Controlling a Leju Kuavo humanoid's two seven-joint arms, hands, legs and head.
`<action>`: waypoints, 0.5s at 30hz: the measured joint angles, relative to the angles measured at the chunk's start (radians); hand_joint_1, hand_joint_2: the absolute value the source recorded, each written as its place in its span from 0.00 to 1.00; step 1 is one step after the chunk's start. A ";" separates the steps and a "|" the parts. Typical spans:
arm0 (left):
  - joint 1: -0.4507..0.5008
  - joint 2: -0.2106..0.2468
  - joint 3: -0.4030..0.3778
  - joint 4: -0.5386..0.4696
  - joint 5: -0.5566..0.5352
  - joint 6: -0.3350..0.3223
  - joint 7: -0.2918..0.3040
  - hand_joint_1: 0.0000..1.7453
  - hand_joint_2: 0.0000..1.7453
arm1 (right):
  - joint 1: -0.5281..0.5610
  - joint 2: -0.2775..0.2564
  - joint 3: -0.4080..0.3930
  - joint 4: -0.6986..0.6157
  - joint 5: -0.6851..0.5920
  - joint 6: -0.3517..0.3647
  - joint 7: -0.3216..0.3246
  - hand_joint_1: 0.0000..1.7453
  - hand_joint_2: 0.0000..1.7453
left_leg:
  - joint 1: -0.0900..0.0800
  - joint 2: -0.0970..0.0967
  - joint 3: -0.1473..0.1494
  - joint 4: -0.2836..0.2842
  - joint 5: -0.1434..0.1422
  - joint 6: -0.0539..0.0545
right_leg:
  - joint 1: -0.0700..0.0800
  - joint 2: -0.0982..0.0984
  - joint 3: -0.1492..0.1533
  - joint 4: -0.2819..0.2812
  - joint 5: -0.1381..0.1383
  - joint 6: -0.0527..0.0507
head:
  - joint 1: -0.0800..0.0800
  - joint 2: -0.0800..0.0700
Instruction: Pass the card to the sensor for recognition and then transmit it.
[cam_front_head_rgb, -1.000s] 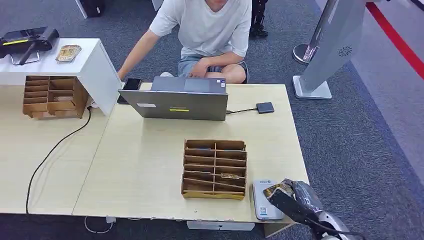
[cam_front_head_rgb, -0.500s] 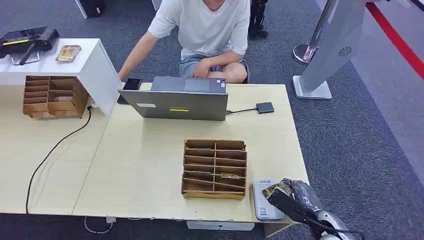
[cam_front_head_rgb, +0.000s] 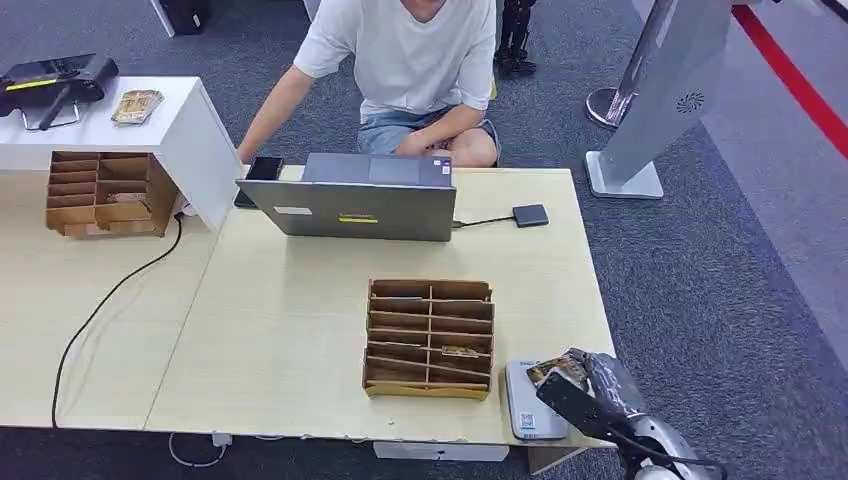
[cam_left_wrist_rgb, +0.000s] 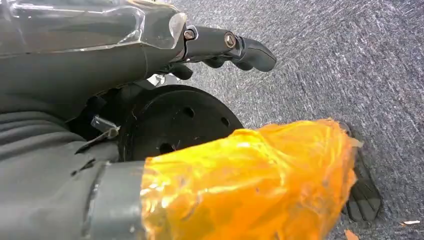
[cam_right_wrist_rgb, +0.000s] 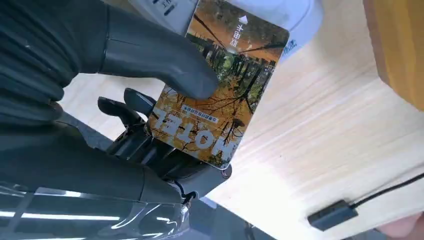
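Note:
My right hand (cam_front_head_rgb: 592, 396) is at the table's front right corner and holds a card (cam_front_head_rgb: 558, 373) with an autumn tree picture. In the right wrist view the thumb (cam_right_wrist_rgb: 165, 55) presses the card (cam_right_wrist_rgb: 220, 90) against the darker fingers underneath. The card hovers partly over the white sensor box (cam_front_head_rgb: 528, 404), whose rounded white edge (cam_right_wrist_rgb: 295, 15) shows just beyond the card. My left hand (cam_left_wrist_rgb: 125, 65) hangs over the grey carpet with an orange-taped thumb (cam_left_wrist_rgb: 250, 180), its fingers stretched out and holding nothing.
A wooden card organiser (cam_front_head_rgb: 430, 338) stands just left of the sensor. A grey laptop (cam_front_head_rgb: 350, 196) with a person (cam_front_head_rgb: 415, 60) behind it is at the far edge, and a small dark adapter (cam_front_head_rgb: 531, 215) lies on a cable. A second organiser (cam_front_head_rgb: 105, 192) sits far left.
My right hand has shifted slightly, lifting the card a little further over the sensor. The person has drawn their hand nearer the laptop.

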 joint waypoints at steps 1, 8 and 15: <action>0.000 0.000 0.000 0.001 0.000 0.000 0.000 0.00 0.00 | -0.001 0.004 -0.001 0.002 0.013 -0.015 0.005 1.00 1.00 | 0.000 0.000 0.000 0.000 0.000 0.000 | 0.000 0.000 0.000 0.000 0.000 0.000 | 0.000 0.000; -0.002 -0.001 0.000 0.003 0.000 0.000 0.001 0.00 0.00 | -0.006 0.037 -0.011 0.009 0.048 -0.076 -0.004 1.00 1.00 | 0.000 0.000 0.000 0.000 0.000 0.000 | 0.000 0.000 0.000 0.000 0.000 0.000 | 0.000 0.000; -0.003 -0.001 0.000 0.004 0.000 0.000 0.001 0.00 0.00 | -0.006 0.080 -0.026 0.009 0.079 -0.132 -0.030 1.00 1.00 | 0.000 0.000 0.000 0.000 0.000 0.000 | 0.000 0.000 0.000 0.000 0.000 0.000 | 0.000 0.000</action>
